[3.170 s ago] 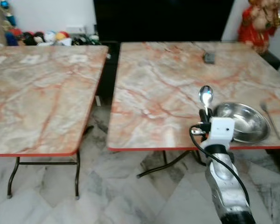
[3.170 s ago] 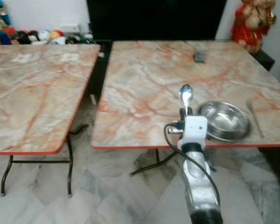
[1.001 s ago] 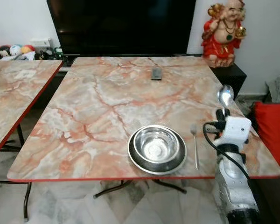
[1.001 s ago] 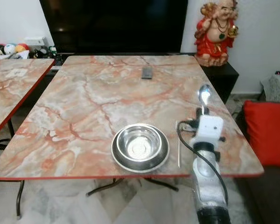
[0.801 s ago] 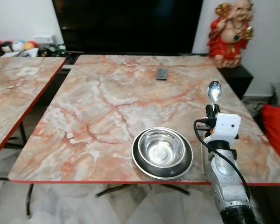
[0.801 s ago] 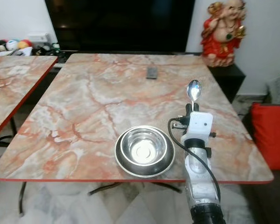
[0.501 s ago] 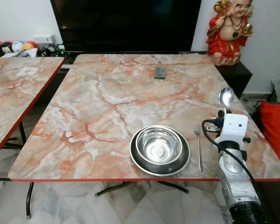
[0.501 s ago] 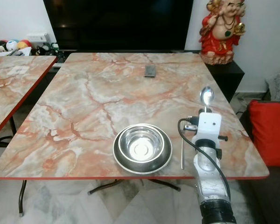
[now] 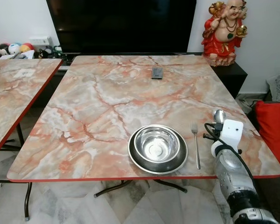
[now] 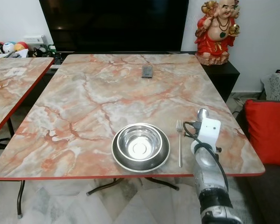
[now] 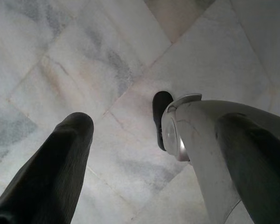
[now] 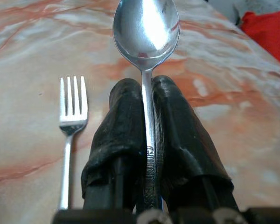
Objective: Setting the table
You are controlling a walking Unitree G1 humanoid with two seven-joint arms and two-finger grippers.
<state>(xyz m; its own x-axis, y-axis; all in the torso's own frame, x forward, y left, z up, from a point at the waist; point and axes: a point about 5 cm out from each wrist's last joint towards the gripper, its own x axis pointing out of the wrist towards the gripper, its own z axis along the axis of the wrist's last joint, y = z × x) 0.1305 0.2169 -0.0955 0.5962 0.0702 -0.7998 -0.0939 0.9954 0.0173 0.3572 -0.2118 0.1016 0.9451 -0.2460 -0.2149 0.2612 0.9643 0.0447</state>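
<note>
Right gripper (image 12: pixel 147 121): both black fingers pressed tight against the handle of a spoon (image 12: pixel 146 32), bowl end pointing forward past the fingertips. Positioned low over the near right part of the table (image 9: pixel 107 102), just to the right of the fork.

Spoon, head view (image 9: pixel 219 115): bowl visible just beyond the white wrist housing, held over the marble top; whether it touches the surface cannot be told.

Fork (image 9: pixel 195 144): lying flat, tines away from the robot, just beside the right edge of the dish set.

Bowl (image 9: pixel 157 145): steel, seated inside a shallow steel plate (image 9: pixel 136 161), near the front edge of the table, centre-right.

Remote control (image 9: pixel 157 73): small dark object at the far side of the table, well apart from the setting.

Second table (image 9: pixel 14 102): same marble pattern, to the robot's left.

Red figurine (image 9: pixel 222 28): on a dark cabinet behind the table. Red cushion (image 9: pixel 272 130): to the right.

Left gripper (image 11: pixel 121 135): hangs over the pale floor tiles (image 11: pixel 84 70), fingers spread, holding nothing.

Progress, as judged: plate, bowl and fork are laid; the spoon remains to be set down and let go, probably right of the fork.
</note>
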